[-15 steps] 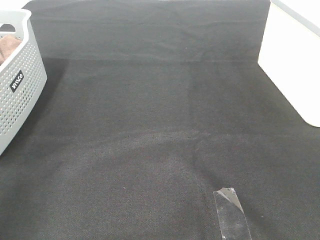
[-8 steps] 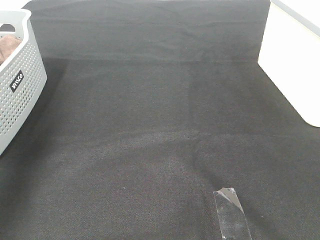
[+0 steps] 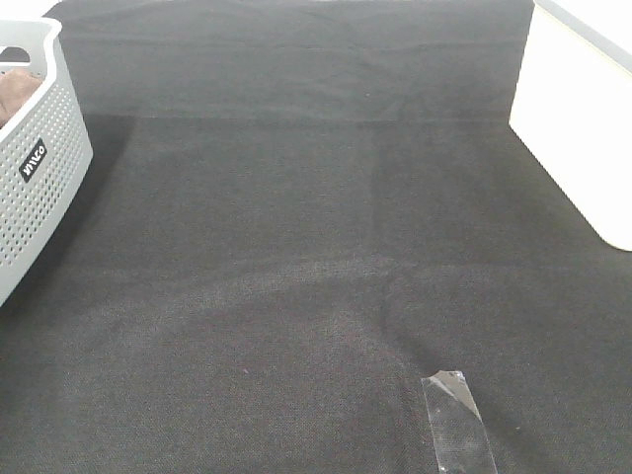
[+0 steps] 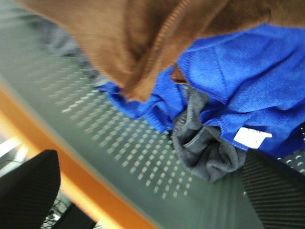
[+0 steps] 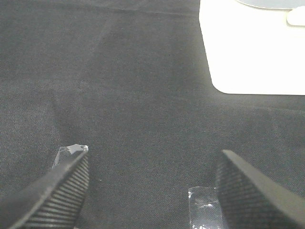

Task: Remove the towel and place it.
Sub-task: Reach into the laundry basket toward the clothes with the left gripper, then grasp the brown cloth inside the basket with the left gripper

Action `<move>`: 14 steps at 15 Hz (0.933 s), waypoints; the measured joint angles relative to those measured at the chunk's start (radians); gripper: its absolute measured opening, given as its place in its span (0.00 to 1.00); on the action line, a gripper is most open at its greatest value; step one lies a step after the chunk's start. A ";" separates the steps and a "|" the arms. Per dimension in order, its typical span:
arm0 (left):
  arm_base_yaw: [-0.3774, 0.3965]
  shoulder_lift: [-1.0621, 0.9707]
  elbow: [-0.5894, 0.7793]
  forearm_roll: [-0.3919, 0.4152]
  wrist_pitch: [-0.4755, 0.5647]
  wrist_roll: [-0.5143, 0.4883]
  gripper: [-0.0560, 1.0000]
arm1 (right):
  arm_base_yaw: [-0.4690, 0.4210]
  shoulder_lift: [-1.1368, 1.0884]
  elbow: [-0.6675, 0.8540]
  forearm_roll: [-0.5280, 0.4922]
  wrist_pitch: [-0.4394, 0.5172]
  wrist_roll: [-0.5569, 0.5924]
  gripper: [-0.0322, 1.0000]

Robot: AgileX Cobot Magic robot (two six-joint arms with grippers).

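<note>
The brown towel [image 4: 143, 38] lies in the grey perforated basket [image 4: 119, 157], on top of a blue towel [image 4: 248, 81] and a dark grey cloth [image 4: 205, 148]. In the exterior high view only a bit of the brown towel [image 3: 15, 94] shows inside the basket [image 3: 39, 188] at the far left. My left gripper [image 4: 152, 200] is open above the basket, just short of the towel's hanging corner and holding nothing. My right gripper [image 5: 152, 191] is open and empty, high over the black tablecloth [image 5: 119, 86]. Neither gripper shows in the exterior high view.
A white box [image 3: 583, 118] stands at the right edge of the table, also in the right wrist view [image 5: 252, 47]. A strip of clear tape [image 3: 456, 420] is stuck on the black tablecloth [image 3: 296, 247] near the front. The blue towel has a white tag [image 4: 251, 137].
</note>
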 joint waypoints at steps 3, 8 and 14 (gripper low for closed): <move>0.008 0.179 -0.034 0.049 -0.052 0.028 0.98 | 0.000 0.000 0.000 0.000 0.000 0.000 0.69; 0.006 0.296 -0.102 0.041 -0.070 0.050 0.96 | 0.000 0.000 0.000 0.000 0.000 0.000 0.69; -0.002 0.315 -0.140 0.034 -0.070 0.003 0.08 | 0.000 0.000 0.000 0.000 0.000 0.000 0.69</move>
